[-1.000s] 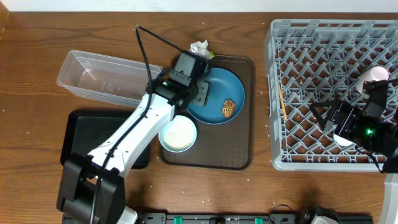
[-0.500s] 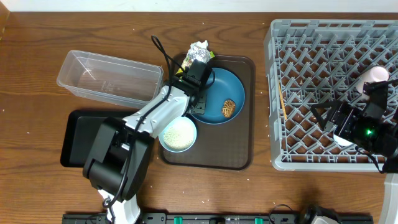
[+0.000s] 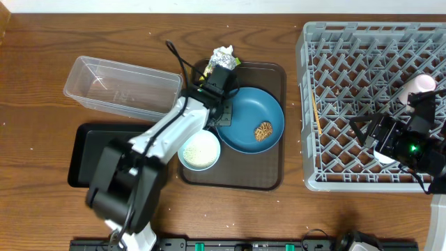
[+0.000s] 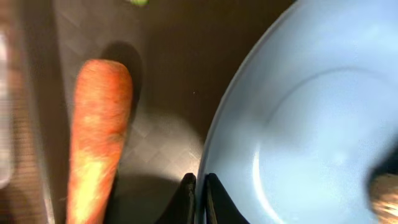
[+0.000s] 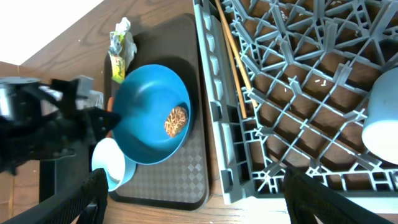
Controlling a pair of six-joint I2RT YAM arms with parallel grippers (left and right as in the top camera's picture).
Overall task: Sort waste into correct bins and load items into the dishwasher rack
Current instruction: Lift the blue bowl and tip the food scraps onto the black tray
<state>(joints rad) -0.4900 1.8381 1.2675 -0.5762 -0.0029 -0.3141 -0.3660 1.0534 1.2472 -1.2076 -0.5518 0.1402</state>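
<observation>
My left gripper (image 3: 223, 110) (image 4: 199, 190) is shut on the left rim of the large dark-blue bowl (image 3: 252, 118) (image 4: 298, 118) (image 5: 149, 115), one finger inside and one outside. A brown crumbly lump (image 3: 263, 130) (image 5: 176, 121) lies in the bowl. The orange carrot piece (image 4: 99, 137) rests on the brown serving tray just left of the rim. The crumpled wrapper (image 3: 223, 54) (image 5: 120, 46) sits at the tray's back edge. The white bowl (image 3: 200, 150) stands at the tray's front left. My right gripper (image 5: 202, 199) hovers open over the grey dishwasher rack (image 3: 327, 104).
The clear tub (image 3: 122, 87) and the black tray (image 3: 83, 150) lie left of the brown serving tray (image 3: 268, 174). A pink-tinted cup (image 3: 420, 85) stands in the rack's right part. Wooden chopsticks (image 5: 233, 53) lie along the rack's left side.
My left gripper has shut on the blue bowl's rim, and the bowl has slid right and toward the front on the tray. The right arm has not moved.
</observation>
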